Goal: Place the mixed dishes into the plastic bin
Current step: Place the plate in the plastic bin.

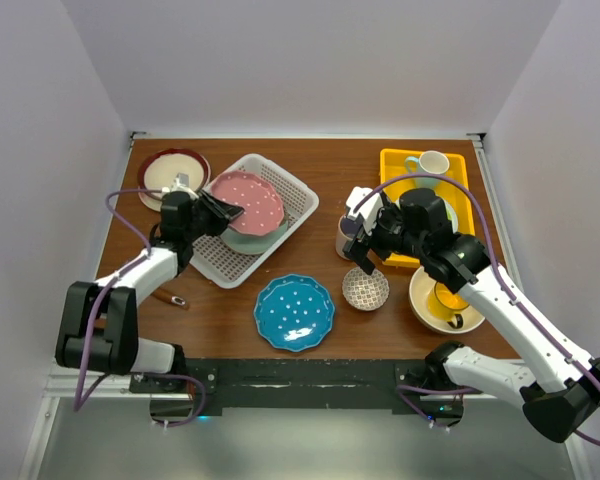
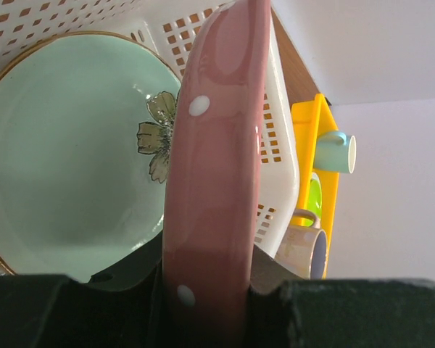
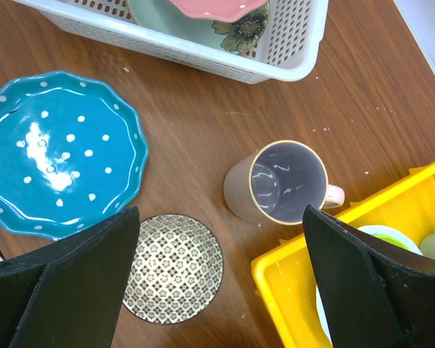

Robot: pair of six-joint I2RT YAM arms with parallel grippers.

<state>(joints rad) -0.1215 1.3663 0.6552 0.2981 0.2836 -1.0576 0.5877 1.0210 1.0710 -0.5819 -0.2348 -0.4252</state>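
Top external view: the pink dotted plate (image 1: 250,198) is gripped by its near edge in the left hand (image 1: 223,212), which is clenched on it. The plate is carried over the white plastic bin (image 1: 218,262) standing left of centre on the table (image 1: 220,325). A pale green plate (image 2: 65,145) with a painted flower is seen lying in the bin beneath it. The step in hand is judged to be the setting down of the pink plate onto that green one. It would be done well if the plate were levelled and lowered until its far edge is borne by the green plate, and only then let go. The hand should be drawn back toward the near left, so that the flared rim of the bin is not caught and the stack is not dragged. From the left wrist the plate is seen edge-on, so how far it is from the green plate cannot be told there. The right hand (image 3: 217,283) is spread wide and grasps nothing. It is held above the beige mug (image 3: 279,181) and the small patterned bowl (image 3: 172,268), just beside the yellow tray (image 3: 275,270). The blue dotted plate (image 3: 61,152) is left on the table near the bin, so the task is judged far from done. No brand, label or legible writing is found on any dish, on the bin or on the tray.
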